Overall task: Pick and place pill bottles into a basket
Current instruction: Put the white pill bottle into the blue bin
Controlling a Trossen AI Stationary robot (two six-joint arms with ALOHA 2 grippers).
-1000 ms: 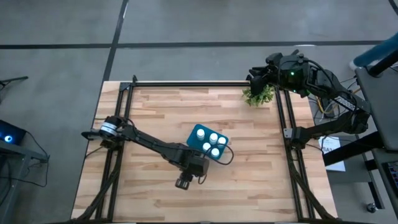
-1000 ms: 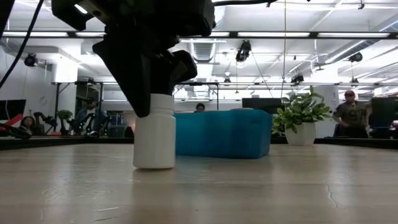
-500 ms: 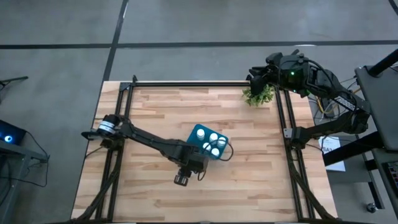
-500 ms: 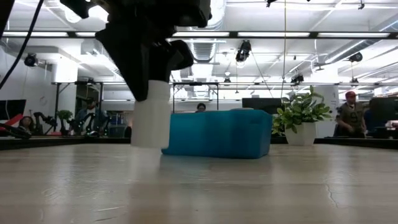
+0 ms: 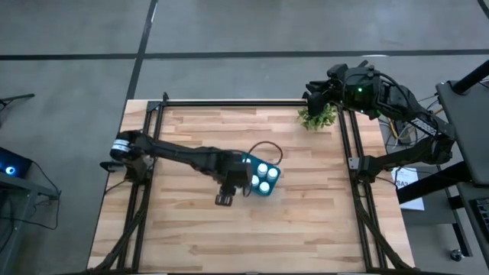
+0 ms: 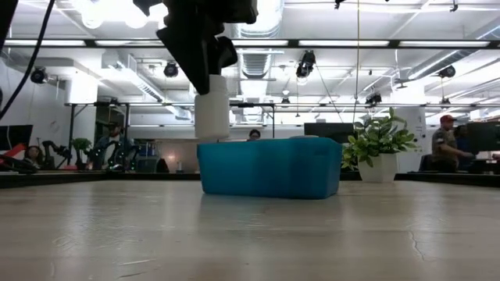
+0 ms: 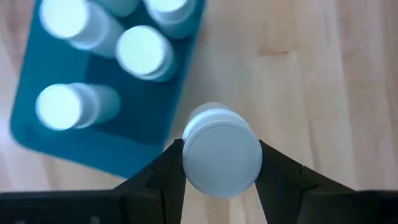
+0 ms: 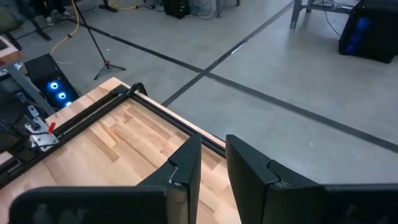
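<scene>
My left gripper (image 5: 231, 186) is shut on a white pill bottle (image 6: 212, 106), held in the air beside the near-left side of the teal-blue basket (image 5: 267, 191). In the high view the gripper hides this bottle. In the left wrist view its round cap (image 7: 222, 158) sits between my fingers, just off the basket's edge (image 7: 99, 149). Several white bottles (image 7: 144, 51) stand inside the basket. My right gripper (image 8: 212, 149) is open by a narrow gap and empty, above the table's far right corner (image 5: 315, 92). My left gripper pinches the bottle between its two fingers (image 7: 168, 171), one on each side just below the cap (image 7: 186, 134). The fingers come from above, pointing down. The bottle hangs upright below them (image 6: 212, 125), lifted clear of the table, its base about level with the basket's rim.
A green potted plant (image 5: 317, 117) stands at the far right corner, under my right arm. Black frame rails run along the table's left, right and far edges (image 5: 229, 103). Bare wood lies near and left of the basket (image 5: 176, 221). People show in the room behind (image 6: 444, 144).
My left gripper has risen and gone toward the table's far edge, up to the basket. The bottle, which stood on the table a second ago, is lifted clear and still upright, now at the height of the basket's rim.
</scene>
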